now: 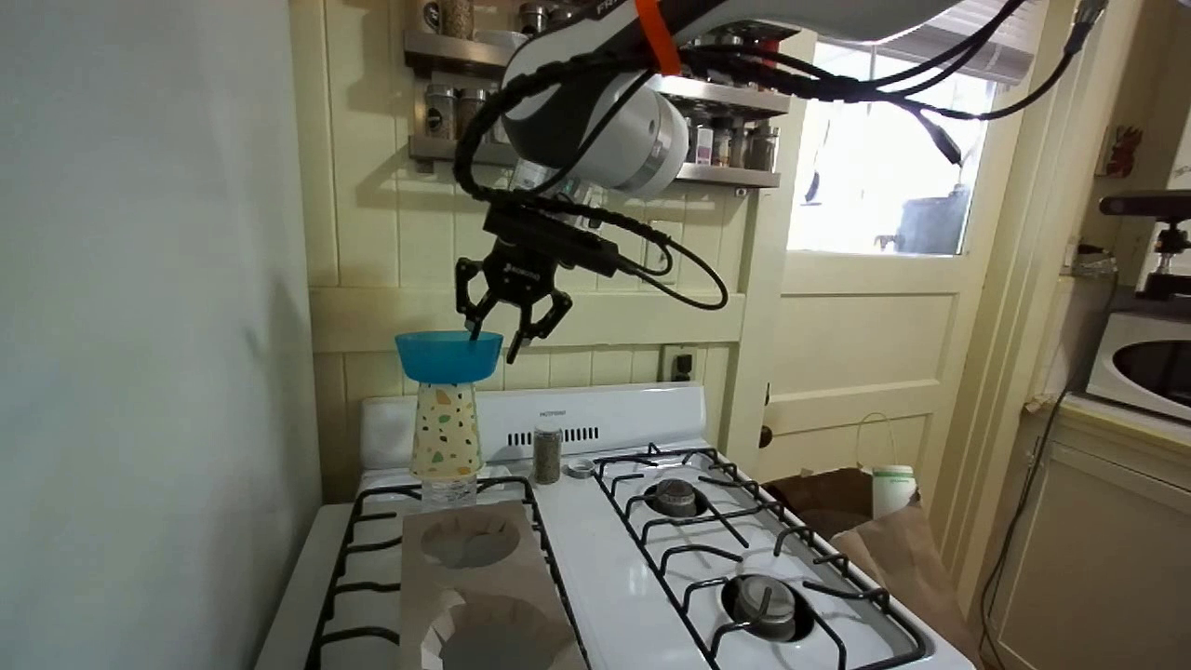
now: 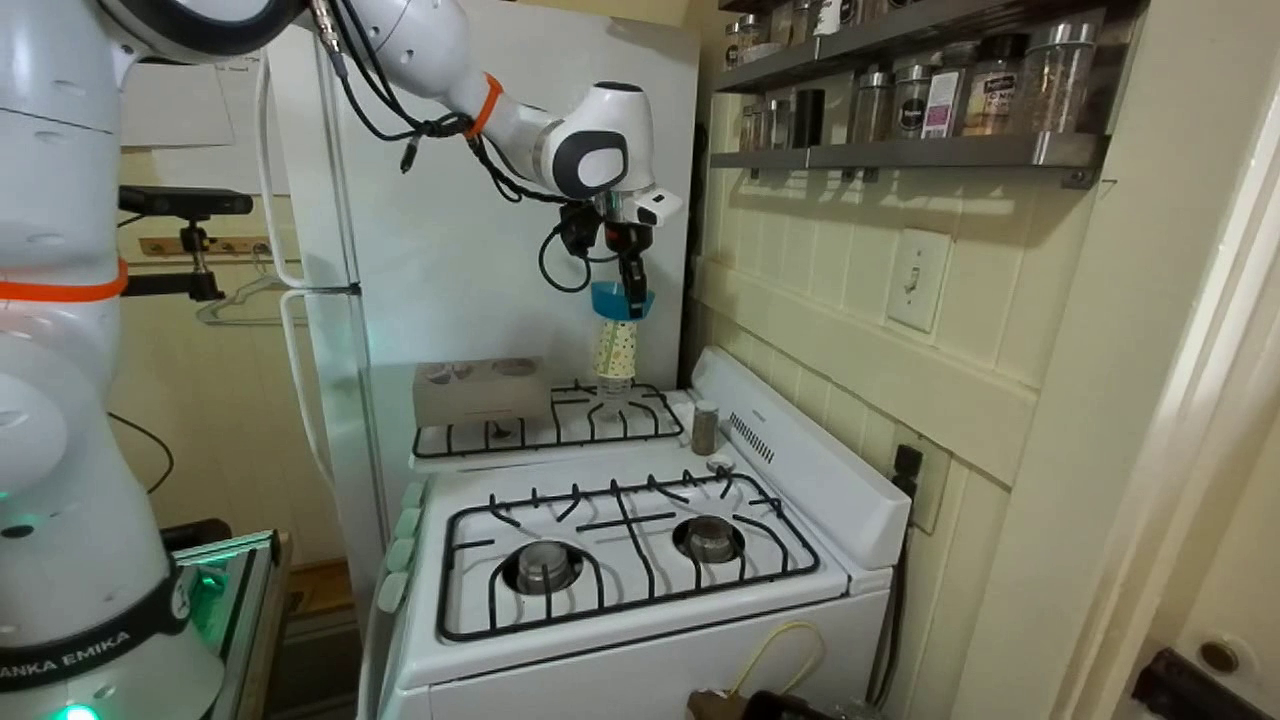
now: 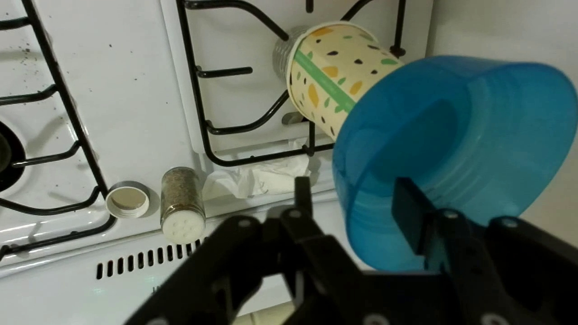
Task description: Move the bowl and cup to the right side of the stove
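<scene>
Can see the bowl (image 1: 447, 360) facing up on the mouth-down cup (image 1: 447, 433), long axis vertical, near the counter's (image 1: 595, 549) back left corner, with fingers (image 3: 408, 212) spread astride the rim, but not the cup's covered top

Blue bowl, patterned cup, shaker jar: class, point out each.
Blue bowl (image 1: 447, 361), in an exterior view: outer wall.
Patterned cup (image 3: 338, 76), in the wrist view: printed side.
Shaker jar (image 3: 182, 200), in the wrist view: clear side.
</scene>
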You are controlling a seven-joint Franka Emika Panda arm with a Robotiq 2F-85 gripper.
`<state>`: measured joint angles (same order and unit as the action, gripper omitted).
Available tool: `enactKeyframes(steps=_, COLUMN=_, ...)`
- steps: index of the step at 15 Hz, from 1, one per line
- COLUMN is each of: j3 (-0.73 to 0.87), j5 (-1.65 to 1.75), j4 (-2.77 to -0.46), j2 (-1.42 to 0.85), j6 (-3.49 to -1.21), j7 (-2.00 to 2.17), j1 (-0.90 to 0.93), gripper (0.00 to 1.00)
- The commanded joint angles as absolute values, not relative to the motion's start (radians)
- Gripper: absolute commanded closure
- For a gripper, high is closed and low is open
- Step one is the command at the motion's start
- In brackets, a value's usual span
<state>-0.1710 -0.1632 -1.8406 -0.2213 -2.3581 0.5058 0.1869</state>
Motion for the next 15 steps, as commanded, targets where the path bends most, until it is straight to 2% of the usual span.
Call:
enactKeyframes(steps=1, j3=-0.15, j5=-0.149, j4=-1.801, j2=-0.238, j6=-2.312, j7=0.543, j1=0.209, gripper=0.81)
enactKeyframes(steps=3, j3=-0.147, j5=-0.15, j4=-1.799, j2=-0.23, j6=-2.305, j7=0.548, j1=0.212, gripper=0.96)
enactKeyframes(steps=4, j3=-0.146, j5=-0.152, j4=-1.798, j2=-0.224, j6=-2.301, j7=0.551, j1=0.212, gripper=1.0)
enactKeyframes(steps=10, j3=-0.132, j5=-0.148, j4=-1.875, j2=-0.111, j6=-2.332, j7=0.576, j1=0.201, gripper=0.99)
enactKeyframes(steps=15, j3=-0.064, j5=0.097, j4=-2.095, j2=0.038, j6=-2.378, j7=0.832, j1=0.159, gripper=0.99)
